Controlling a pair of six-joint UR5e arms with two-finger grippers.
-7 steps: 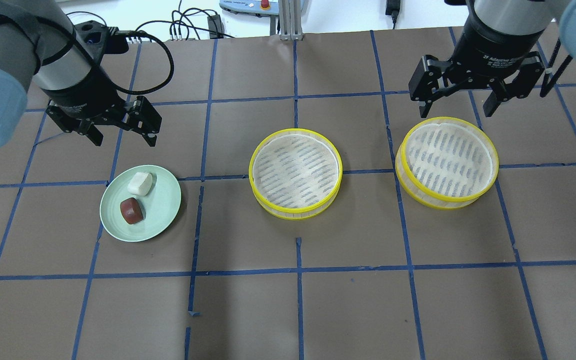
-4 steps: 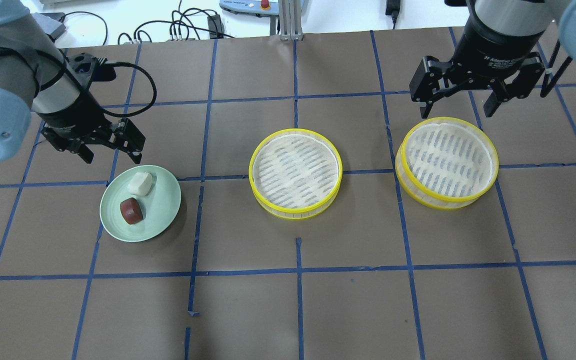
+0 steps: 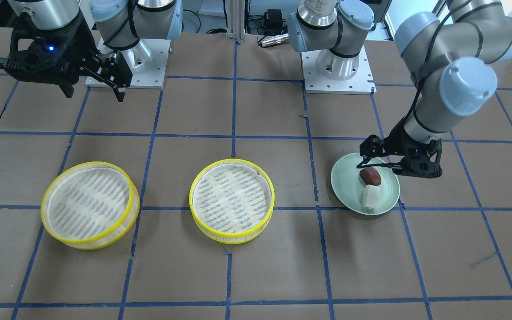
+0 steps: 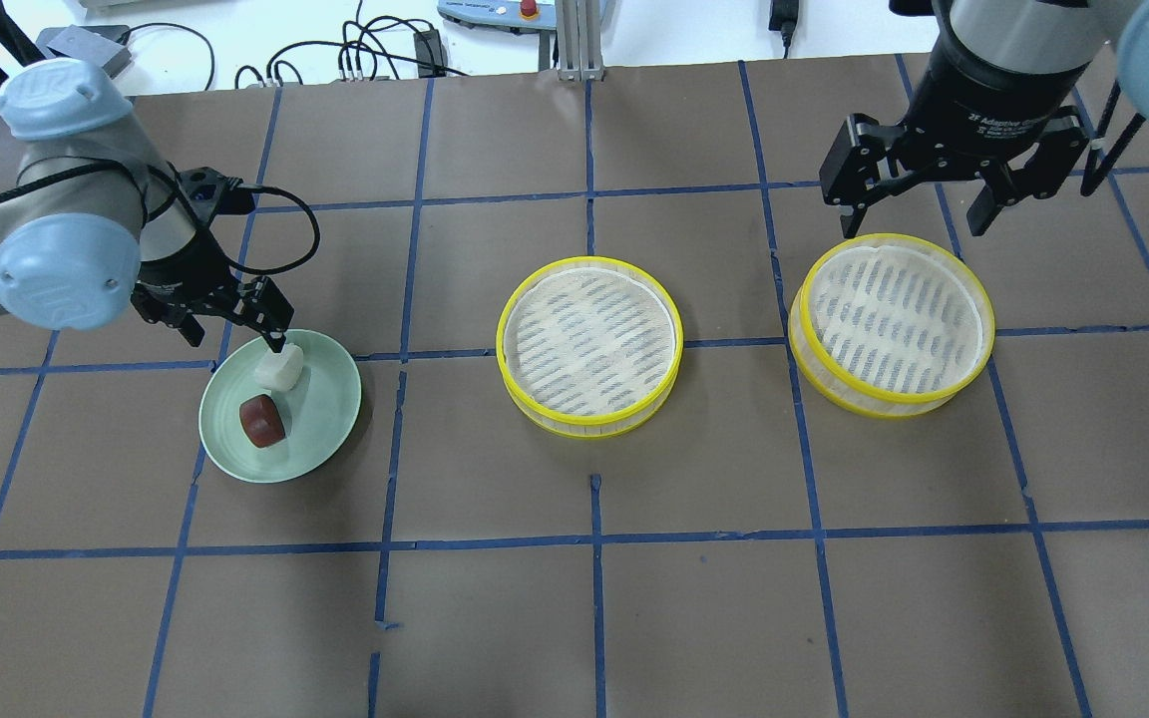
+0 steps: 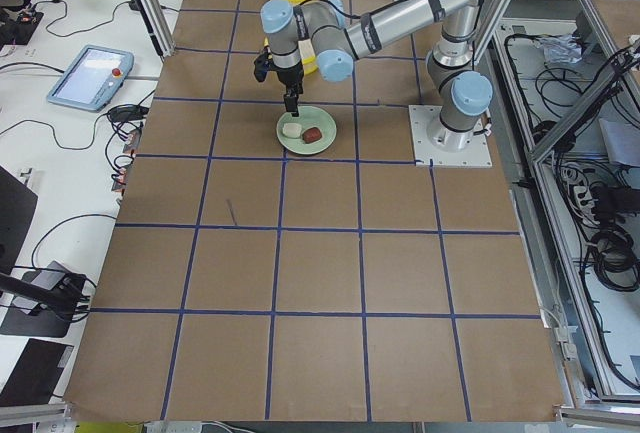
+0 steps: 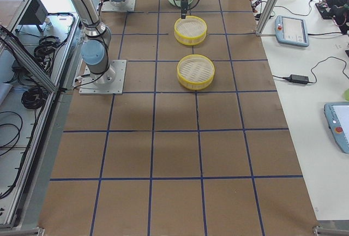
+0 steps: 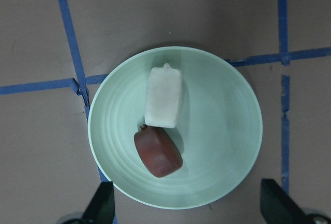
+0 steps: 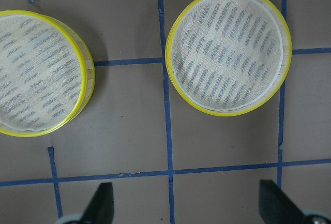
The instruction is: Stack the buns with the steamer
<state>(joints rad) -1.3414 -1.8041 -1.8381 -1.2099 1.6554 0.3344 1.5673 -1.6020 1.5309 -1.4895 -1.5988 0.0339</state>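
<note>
Left gripper [image 4: 235,337], jaws spread wide, hovers over the green plate [image 4: 330,399] holding white bun [image 4: 278,368] and reddish-brown bun [image 4: 262,420], while both steamer baskets [image 4: 589,344] [image 4: 892,321] sit empty on the table [image 4: 694,618]: everything's left to do.

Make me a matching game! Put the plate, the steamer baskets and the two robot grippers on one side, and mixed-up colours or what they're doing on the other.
Things:
1. plate
2. steamer baskets
3. left gripper
4. right gripper

Clues:
A. open, high above the table
B. pale green, holds two buns
C. open, low over the plate
D. yellow rims, nothing inside

Pairs: 1-B, 2-D, 3-C, 4-A.
</note>
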